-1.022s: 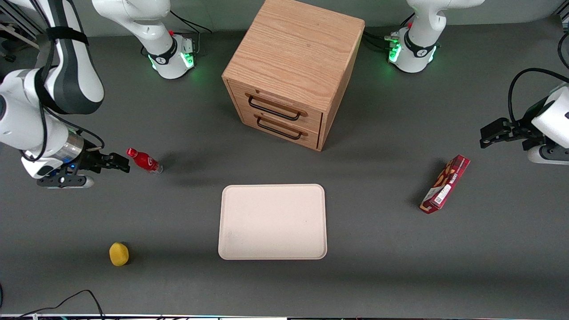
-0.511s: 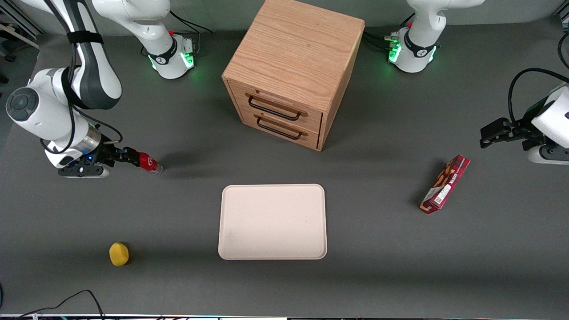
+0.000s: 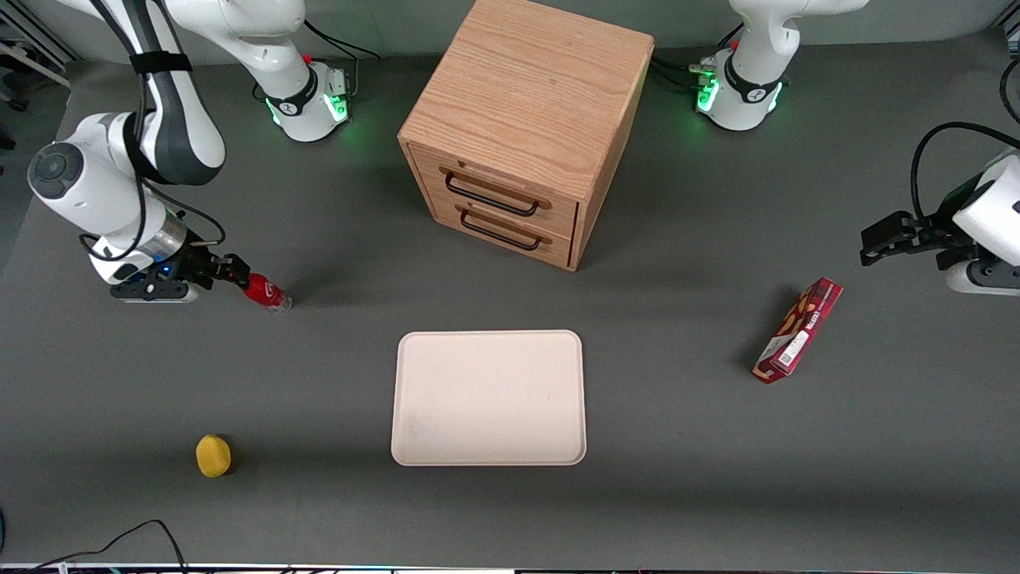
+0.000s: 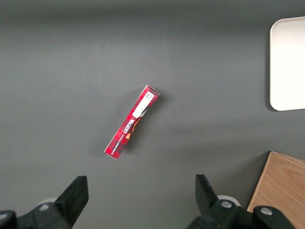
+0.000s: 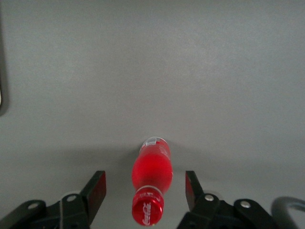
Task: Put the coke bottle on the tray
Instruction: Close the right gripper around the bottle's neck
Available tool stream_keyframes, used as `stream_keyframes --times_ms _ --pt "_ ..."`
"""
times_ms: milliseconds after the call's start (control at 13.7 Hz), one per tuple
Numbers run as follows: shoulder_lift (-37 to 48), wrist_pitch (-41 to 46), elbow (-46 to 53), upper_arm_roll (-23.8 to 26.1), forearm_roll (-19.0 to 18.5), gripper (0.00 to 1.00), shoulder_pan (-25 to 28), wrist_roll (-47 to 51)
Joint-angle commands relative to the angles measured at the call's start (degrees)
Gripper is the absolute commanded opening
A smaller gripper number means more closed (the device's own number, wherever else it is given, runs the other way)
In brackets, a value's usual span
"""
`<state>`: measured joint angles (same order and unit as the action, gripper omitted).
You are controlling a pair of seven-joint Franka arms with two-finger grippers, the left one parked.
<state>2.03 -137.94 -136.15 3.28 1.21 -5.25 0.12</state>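
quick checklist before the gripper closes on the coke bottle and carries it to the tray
1. Gripper open: ok, fingers spread wide.
2. Coke bottle between the fingers: ok, gap on both sides.
3. Fingers touching the bottle: not yet, both apart from it.
4. Bottle upright: cannot tell, it looks tilted in the front view.
5. Tray ready: ok, nothing lies on it.
6. Path to the tray: ok, the cabinet stands farther from the front camera and the yellow ball nearer.

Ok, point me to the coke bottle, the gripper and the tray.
coke bottle (image 5: 152, 172): right wrist view, on its red body.
gripper (image 5: 145, 189): right wrist view, midway between its open fingertips, astride the bottle.
tray (image 3: 488, 397): front view, on its bare floor.
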Motion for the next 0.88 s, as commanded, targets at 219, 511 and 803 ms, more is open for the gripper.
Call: stream_keyframes --times_ms 219,511,803 --pt "2.1 -3.65 -4.56 0.68 0.99 0.53 -0.55 -1.88" --pt "2.45 -3.3 -4.65 0.68 0.99 0.35 -0.55 -2.58" --pt "2.28 -3.04 -4.13 0.94 0.99 0.02 0.06 -2.67"
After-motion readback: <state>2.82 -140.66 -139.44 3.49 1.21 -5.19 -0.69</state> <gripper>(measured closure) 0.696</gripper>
